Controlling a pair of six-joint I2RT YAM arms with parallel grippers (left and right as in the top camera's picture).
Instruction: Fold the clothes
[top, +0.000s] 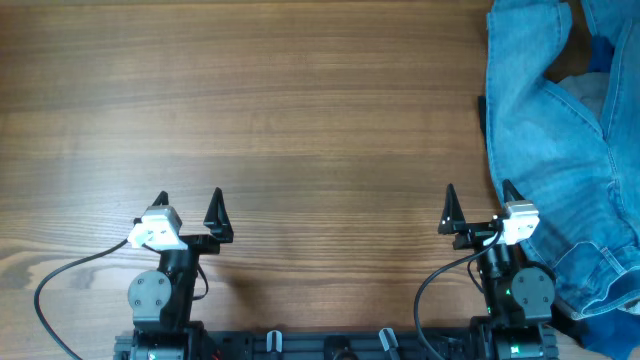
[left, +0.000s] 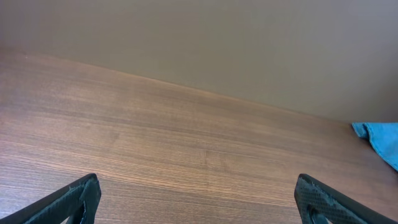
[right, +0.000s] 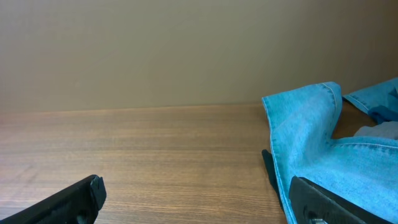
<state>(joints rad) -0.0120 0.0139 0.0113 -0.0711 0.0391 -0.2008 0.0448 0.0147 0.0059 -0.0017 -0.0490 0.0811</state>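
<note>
Light blue denim jeans (top: 560, 130) lie crumpled along the table's right side, from the far right corner down to the near edge. In the right wrist view the jeans (right: 317, 149) fill the right part, rising in a fold. My right gripper (top: 480, 205) stands open near the front edge, its right fingertip at the jeans' left border, nothing between its fingers. My left gripper (top: 189, 206) stands open at the front left over bare wood, far from the jeans. In the left wrist view only a corner of the jeans (left: 380, 138) shows at the right edge.
The wooden table (top: 280, 110) stretches bare across the left and middle. A plain wall stands behind its far edge in both wrist views. Bright blue and grey fabric (top: 598, 70) peeks out among the jeans' folds at the far right. Cables trail from both grippers.
</note>
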